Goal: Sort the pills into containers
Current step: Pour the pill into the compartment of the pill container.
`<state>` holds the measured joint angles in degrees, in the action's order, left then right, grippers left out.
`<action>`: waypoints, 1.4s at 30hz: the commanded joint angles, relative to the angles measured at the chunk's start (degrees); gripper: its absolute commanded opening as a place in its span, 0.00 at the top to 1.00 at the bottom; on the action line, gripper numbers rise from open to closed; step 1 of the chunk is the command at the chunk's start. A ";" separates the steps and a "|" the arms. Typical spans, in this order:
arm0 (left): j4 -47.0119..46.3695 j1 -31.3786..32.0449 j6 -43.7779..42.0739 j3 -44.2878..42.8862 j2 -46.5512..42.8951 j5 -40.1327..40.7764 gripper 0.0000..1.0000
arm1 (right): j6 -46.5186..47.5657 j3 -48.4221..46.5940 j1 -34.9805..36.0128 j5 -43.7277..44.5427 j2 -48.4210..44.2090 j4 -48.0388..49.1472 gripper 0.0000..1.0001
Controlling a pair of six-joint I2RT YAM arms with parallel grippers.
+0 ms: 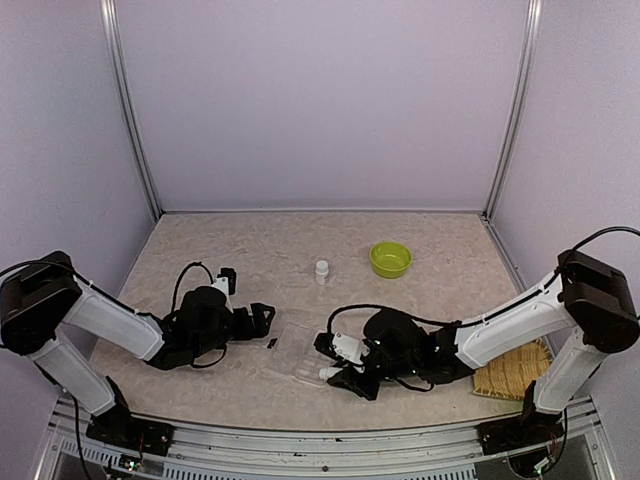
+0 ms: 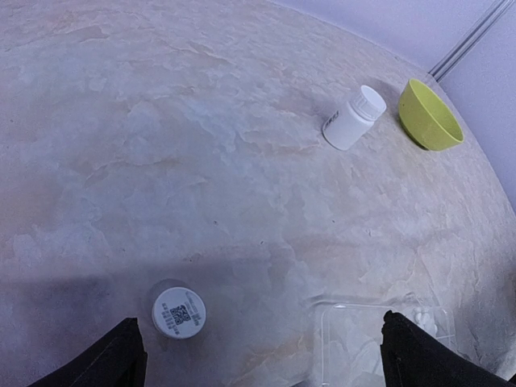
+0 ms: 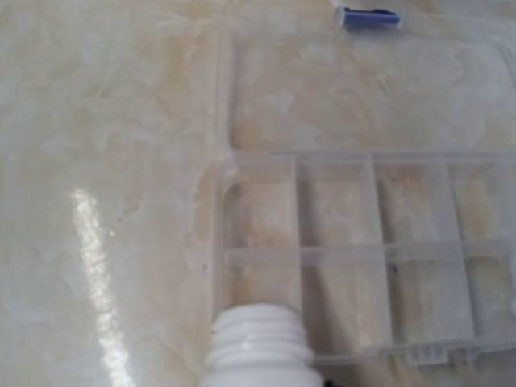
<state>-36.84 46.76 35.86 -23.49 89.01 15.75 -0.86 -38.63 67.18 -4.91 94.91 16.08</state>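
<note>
Clear plastic pill box (image 3: 219, 242), compartments (image 3: 334, 218) seemingly bare, sits under the uncapped white bottle (image 3: 258, 347) clamped in the right gripper (image 1: 338, 360), one small QR-coded object just beyond the box, left gripper (image 2: 258, 355) spread wide beside it: apparently the pouring stage, next needing a gentle tilt over one compartment.

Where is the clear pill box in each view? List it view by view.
Top external: pill box just below picture centre.
Left wrist: pill box at the bottom, right of centre.
Right wrist: pill box centre-right, beyond the open white bottle.
Shared landmark: lime-green bowl, in top external and left wrist only.
</note>
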 commanded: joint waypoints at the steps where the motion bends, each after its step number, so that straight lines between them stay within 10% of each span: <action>1: -0.52 0.35 0.03 -0.71 0.88 -0.28 0.01 | 0.76 -1.87 0.72 0.82 -1.19 -2.42 0.79; 42: -1.83 0.43 0.76 0.54 1.43 -0.28 0.01 | 3.14 -10.97 2.94 4.89 4.07 -17.18 0.81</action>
<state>-36.91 46.94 36.21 -23.49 89.67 15.66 1.65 -48.31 69.25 -0.91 97.71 1.87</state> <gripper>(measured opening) 0.986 0.271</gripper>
